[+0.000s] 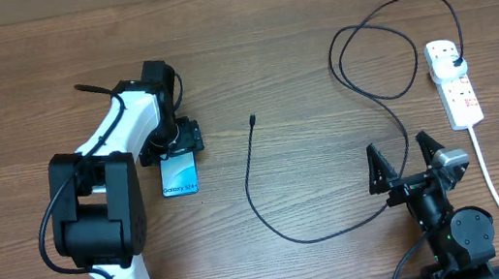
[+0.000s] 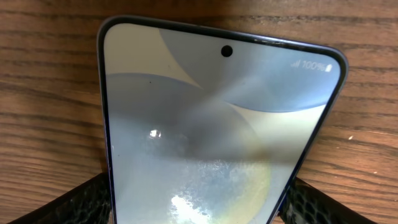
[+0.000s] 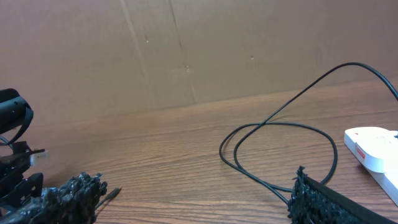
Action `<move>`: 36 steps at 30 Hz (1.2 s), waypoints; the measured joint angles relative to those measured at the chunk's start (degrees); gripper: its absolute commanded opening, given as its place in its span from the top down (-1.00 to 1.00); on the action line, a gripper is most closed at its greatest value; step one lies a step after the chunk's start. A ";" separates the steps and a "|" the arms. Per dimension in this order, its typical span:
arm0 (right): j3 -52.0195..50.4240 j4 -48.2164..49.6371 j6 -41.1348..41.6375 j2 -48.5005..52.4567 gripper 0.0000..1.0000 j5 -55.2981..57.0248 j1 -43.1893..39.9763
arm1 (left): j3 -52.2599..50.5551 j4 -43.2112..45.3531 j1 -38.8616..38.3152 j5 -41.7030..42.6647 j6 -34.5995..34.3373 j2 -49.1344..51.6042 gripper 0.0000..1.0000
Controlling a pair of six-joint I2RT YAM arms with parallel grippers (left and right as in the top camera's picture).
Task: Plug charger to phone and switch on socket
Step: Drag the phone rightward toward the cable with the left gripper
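Our left gripper [image 1: 176, 152] is closed over the far end of the phone [image 1: 179, 179], with one finger [image 2: 81, 199] against one long edge and the other against the opposite edge. We see this best in the left wrist view, where the lit screen fills most of the picture and shows a camera hole and "100%" near its top end. From overhead, the phone sits in the left half of the table [image 1: 272, 19], about midway between the far and near edges. Its "Galaxy S24" text is toward the near end.

Our right gripper [image 1: 401, 159] hangs close to the near edge in the right half, spread wide and holding nothing.

We find the charger [image 1: 248, 189] well apart from both grippers' fingers. Its small tip [image 1: 252, 117] lies bare on the wood near the middle of the table, to the right of the phone and not touching it. The cable runs from there toward the near edge, curves right, passes by the right gripper and climbs into two loose loops near the far right corner. It ends at a black plug [image 1: 455, 62] seated in the socket [image 1: 456, 91].

That socket lies near the right edge, and its white cord [image 1: 498, 193] trails toward the near right corner. We cannot tell how its switches are set.
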 measured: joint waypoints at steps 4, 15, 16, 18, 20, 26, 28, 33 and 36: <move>0.00 0.00 0.00 0.00 -1.00 -0.02 0.00 | -0.04 0.11 0.00 -0.07 0.22 -0.02 -0.67; 0.00 0.00 0.02 0.00 -1.00 -0.02 0.00 | 0.59 -1.68 -0.04 0.09 0.90 0.11 -0.50; 0.00 0.00 0.00 0.00 -1.00 -0.02 0.00 | 0.85 -2.25 -0.04 0.24 0.92 0.26 -0.50; 0.00 -0.02 0.02 0.00 -1.00 0.00 0.00 | 1.53 -3.39 -0.07 0.33 0.90 0.61 -0.50; 0.00 -0.02 0.02 0.00 -1.00 0.00 0.00 | 2.56 -4.76 -0.07 0.48 0.90 1.18 -0.49; 0.00 0.00 0.00 0.00 -1.00 0.00 0.00 | 5.66 -7.39 -0.07 0.52 0.87 1.55 -0.51; 0.00 -0.04 0.02 0.00 -1.00 0.00 0.00 | 6.84 -7.96 -0.07 0.87 0.87 1.55 -0.51; -0.02 0.00 0.00 0.00 -1.00 -0.02 0.00 | 9.33 -8.83 -0.07 2.69 0.85 1.55 -0.52; -0.02 -0.02 0.02 0.00 -1.00 -0.02 0.00 | 9.97 -8.85 -0.07 4.61 0.17 1.55 -0.52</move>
